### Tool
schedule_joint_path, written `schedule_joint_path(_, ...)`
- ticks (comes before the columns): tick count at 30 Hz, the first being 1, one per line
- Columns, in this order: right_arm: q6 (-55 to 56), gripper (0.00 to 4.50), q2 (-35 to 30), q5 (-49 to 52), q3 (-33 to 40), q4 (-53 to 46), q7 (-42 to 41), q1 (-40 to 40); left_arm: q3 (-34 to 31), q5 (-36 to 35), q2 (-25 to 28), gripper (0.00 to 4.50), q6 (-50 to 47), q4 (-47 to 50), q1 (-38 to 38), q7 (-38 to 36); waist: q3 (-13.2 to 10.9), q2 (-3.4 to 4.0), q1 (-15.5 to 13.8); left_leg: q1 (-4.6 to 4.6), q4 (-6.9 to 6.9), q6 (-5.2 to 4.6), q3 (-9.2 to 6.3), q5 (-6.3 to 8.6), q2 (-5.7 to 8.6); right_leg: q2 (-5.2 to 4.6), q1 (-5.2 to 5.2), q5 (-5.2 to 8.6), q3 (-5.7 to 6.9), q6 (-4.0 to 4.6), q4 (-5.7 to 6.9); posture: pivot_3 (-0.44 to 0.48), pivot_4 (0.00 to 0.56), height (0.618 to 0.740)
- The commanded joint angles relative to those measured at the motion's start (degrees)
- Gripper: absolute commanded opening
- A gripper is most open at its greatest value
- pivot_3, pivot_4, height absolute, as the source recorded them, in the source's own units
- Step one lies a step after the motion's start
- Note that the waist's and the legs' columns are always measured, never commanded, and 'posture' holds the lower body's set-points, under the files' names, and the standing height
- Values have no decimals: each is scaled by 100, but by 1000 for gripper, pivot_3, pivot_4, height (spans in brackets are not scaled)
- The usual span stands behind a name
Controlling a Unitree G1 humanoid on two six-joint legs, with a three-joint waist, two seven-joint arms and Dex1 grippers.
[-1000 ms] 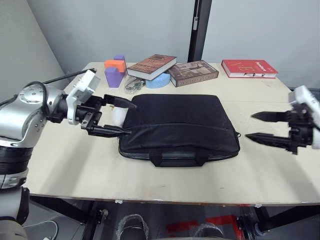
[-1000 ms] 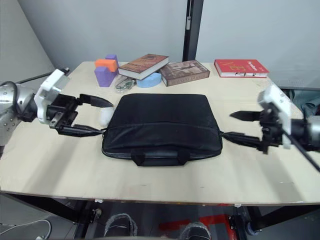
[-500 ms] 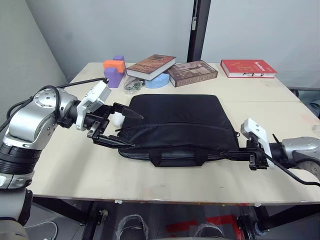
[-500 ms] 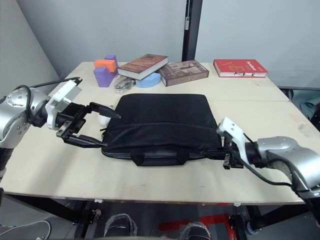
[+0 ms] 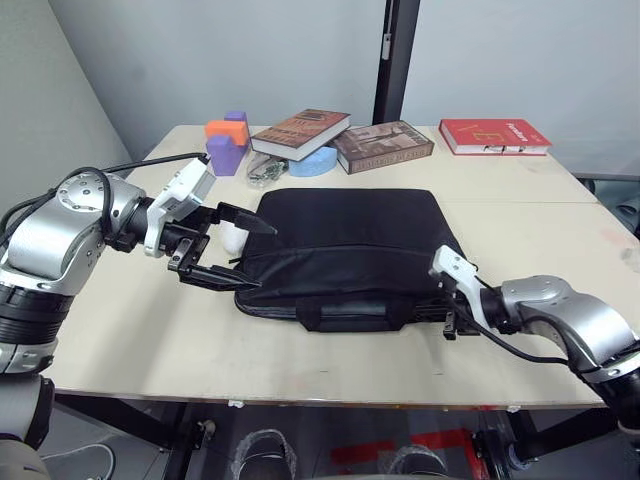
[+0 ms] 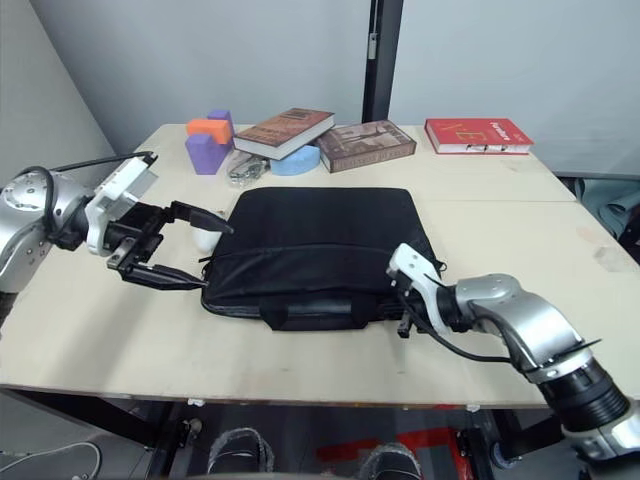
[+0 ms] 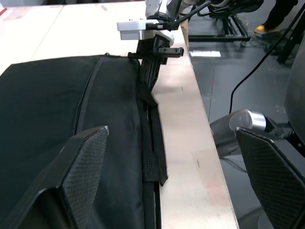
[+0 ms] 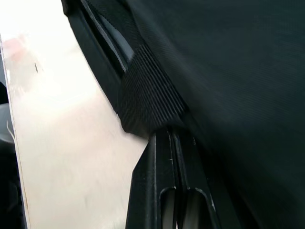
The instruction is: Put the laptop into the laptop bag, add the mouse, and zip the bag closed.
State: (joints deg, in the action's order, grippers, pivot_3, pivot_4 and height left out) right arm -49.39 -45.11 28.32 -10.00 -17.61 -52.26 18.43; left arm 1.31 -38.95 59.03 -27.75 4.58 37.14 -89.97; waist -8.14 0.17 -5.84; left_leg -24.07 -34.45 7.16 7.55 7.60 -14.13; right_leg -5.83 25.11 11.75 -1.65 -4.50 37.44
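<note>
Lying flat in the middle of the table (image 5: 150, 340), the laptop bag (image 5: 350, 250) is the thing everything else gathers around, its thin black handles (image 5: 352, 312) at the near edge. At the bag's left end the left gripper (image 5: 248, 255) hovers with its two black fingers spread wide apart, one finger above the middle of the bag's left edge and the other alongside the left front corner, gripping nothing. Between those fingers, just beside the bag's left edge, sits the mouse (image 5: 233, 238), small and white, resting on the table outside the bag. At the bag's right front corner the right gripper (image 5: 447, 315) is tucked in low against the edge; in the right wrist view its fingers (image 8: 167, 191) lie pressed together side by side, their tips reaching a strap (image 8: 147, 95) of ribbed black webbing at the bag's seam, though I cannot tell whether anything is pinched between them. The laptop itself I cannot make out. Beyond the bag's far edge lie two books (image 5: 340, 135), one partly propped on a pale blue object (image 5: 313, 160). Off the bag's far left corner stand purple and orange blocks (image 5: 228, 140), and well apart past its far right corner lies a red book (image 5: 497, 136).
</note>
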Motion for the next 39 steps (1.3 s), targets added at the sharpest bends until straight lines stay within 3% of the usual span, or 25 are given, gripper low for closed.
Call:
schedule_joint_path(1,-79,32,112,189,71,-346,-26,93,-97,25,63,4500,85,50,-67,-252,0,0,0,0,-1,0,0,0,0,0,0,0,0,0,0,0,150,725)
schedule_joint_path(11,-196,32,124,530,179,-624,-207,212,-150,196,-40,4500,142,-320,31,-157,0,1,-4,0,-7,1,-1,0,0,0,-1,0,0,0,6,0,150,725)
schedule_joint_path(21,-341,32,676,863,277,-579,59,907,-175,206,-241,4500,-92,-304,121,58,1,1,16,0,-26,1,-3,0,-1,1,2,0,-3,0,25,0,150,725)
schedule_joint_path(30,-242,32,933,160,-277,188,357,1510,-250,171,-283,4500,-223,-187,134,136,1,1,10,-2,-37,2,-7,0,-1,0,1,0,-3,0,32,0,150,725)
schedule_joint_path(39,-260,32,1337,298,-96,233,379,1713,-392,95,-273,4500,-416,-62,84,221,1,1,19,-3,-36,4,-7,1,-1,1,3,0,-3,0,33,0,150,725)
